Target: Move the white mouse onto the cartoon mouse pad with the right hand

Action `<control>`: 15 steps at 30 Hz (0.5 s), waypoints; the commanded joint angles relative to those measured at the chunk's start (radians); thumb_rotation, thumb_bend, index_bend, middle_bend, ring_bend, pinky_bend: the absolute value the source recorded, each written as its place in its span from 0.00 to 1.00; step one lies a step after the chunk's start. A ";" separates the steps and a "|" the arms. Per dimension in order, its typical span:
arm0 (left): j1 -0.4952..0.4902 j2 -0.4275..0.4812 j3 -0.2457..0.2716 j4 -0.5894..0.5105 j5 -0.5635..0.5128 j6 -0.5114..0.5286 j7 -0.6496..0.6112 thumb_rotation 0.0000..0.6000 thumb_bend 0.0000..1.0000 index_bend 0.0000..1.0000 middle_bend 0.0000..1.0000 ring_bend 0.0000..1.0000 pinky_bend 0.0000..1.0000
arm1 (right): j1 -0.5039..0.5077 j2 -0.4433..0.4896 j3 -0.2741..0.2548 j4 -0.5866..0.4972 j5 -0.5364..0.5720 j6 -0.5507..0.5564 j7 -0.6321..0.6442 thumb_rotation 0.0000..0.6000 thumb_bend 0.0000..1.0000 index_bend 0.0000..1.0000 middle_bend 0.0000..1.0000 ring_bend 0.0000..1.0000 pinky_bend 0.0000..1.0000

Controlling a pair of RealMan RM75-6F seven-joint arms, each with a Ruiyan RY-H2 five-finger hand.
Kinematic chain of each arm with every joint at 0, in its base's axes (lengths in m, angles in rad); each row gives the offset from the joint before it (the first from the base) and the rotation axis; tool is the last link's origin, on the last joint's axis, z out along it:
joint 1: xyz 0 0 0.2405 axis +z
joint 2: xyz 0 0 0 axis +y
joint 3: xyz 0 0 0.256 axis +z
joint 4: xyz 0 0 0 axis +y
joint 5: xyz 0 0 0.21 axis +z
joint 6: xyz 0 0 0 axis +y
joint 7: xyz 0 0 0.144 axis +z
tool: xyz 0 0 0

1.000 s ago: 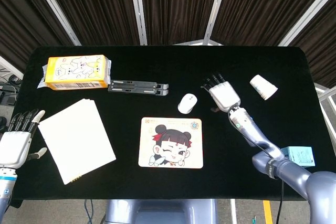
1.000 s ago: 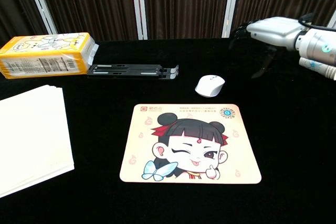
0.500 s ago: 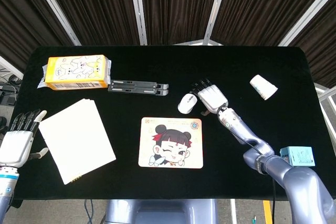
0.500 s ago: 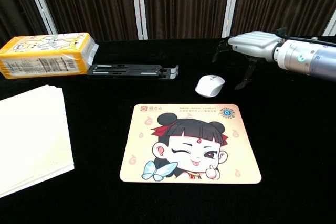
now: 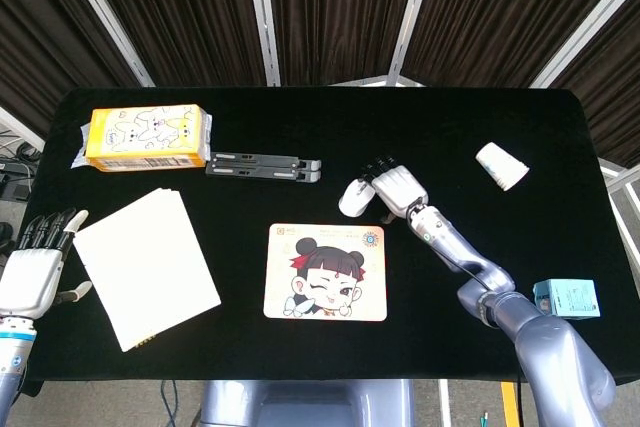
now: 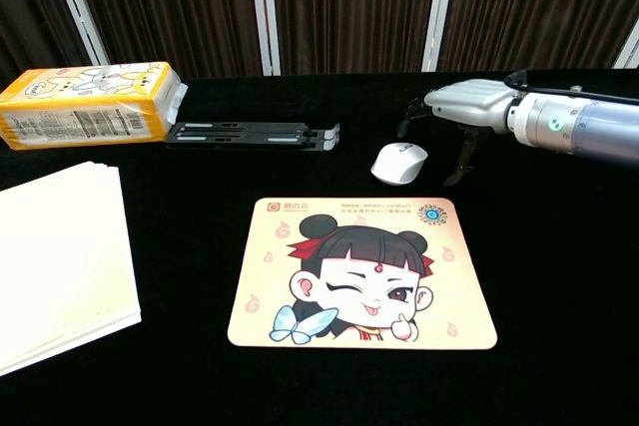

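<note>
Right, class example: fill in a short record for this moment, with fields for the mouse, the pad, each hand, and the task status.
mouse: white mouse on the black table, just beyond the pad's far edge, not on it
pad: cartoon mouse pad lying flat, nothing on it
right hand: right hand beside the mouse, fingers spread and pointing forward, not gripping it
left hand: left hand at the table's left edge, holding nothing
task status: mouse not yet picked up
</note>
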 commanded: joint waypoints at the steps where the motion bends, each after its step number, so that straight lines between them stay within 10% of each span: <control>1: 0.000 0.000 0.000 -0.001 -0.001 0.000 0.001 1.00 0.17 0.00 0.00 0.00 0.00 | 0.004 -0.017 -0.009 0.020 -0.005 0.005 0.014 1.00 0.04 0.21 0.10 0.00 0.00; 15: -0.004 -0.003 0.002 -0.009 -0.012 -0.007 0.015 1.00 0.17 0.00 0.00 0.00 0.00 | 0.025 -0.068 -0.035 0.108 -0.020 0.037 0.067 1.00 0.04 0.17 0.10 0.00 0.00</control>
